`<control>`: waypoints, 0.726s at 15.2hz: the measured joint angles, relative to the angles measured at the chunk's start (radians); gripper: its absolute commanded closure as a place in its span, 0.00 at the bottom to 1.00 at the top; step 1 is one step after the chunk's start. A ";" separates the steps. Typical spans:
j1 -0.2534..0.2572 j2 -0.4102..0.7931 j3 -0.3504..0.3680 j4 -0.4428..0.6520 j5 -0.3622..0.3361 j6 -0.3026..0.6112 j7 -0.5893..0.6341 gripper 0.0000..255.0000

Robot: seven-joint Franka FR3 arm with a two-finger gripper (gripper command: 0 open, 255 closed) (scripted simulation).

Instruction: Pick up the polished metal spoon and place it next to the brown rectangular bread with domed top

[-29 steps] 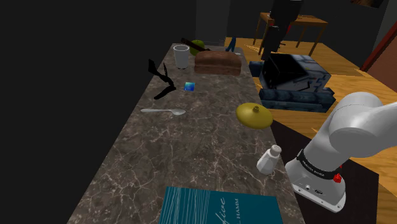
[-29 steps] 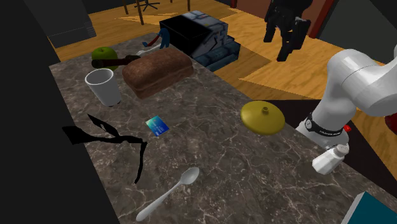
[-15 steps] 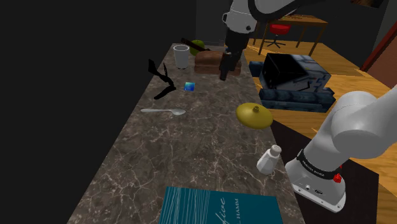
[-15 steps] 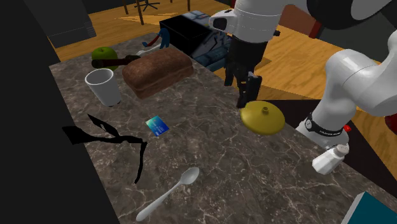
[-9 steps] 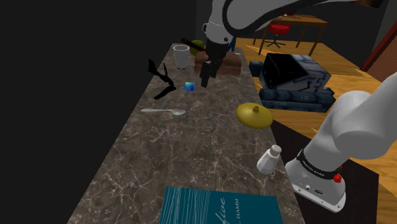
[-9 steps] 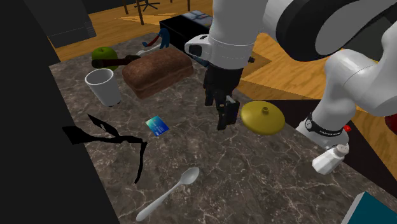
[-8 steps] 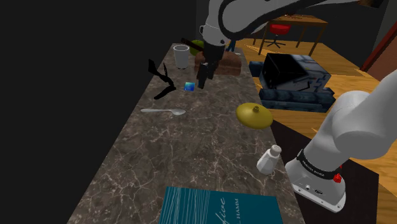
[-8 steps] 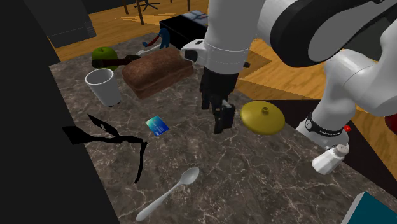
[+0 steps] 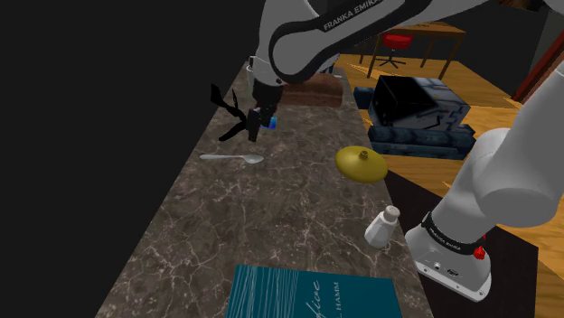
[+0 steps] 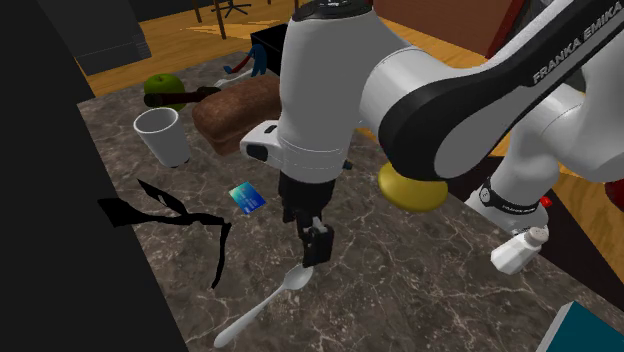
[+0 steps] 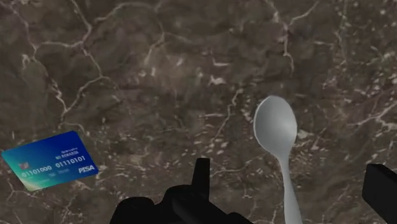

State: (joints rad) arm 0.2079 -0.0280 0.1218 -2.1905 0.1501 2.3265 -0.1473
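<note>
Spoon (image 10: 270, 300) flat on table (image 9: 298, 217), near long edge beside black area (image 9: 108, 135); bowl just ahead of hand (image 10: 316, 245), handle running back between spread fingers (image 11: 202, 175), untouched. Hand released, empty, above it. Bread (image 10: 245, 112) well apart, toward far end.

You had bare counter (image 11: 159, 63) all around the spoon (image 11: 275, 127); the gripper's (image 11: 289, 191) fingers stood apart either side of its handle, touching nothing. The blue card (image 11: 49, 161) lay near, outside one finger. The black twisted shape (image 10: 200, 218) lay near the handle's end; the yellow lid (image 9: 361, 164) sat well apart.
</note>
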 measured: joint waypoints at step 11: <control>0.044 0.292 0.038 0.210 -0.003 0.127 -0.019 0.00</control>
State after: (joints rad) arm 0.2520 0.2644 0.1593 -1.9807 0.1472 2.4530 -0.1666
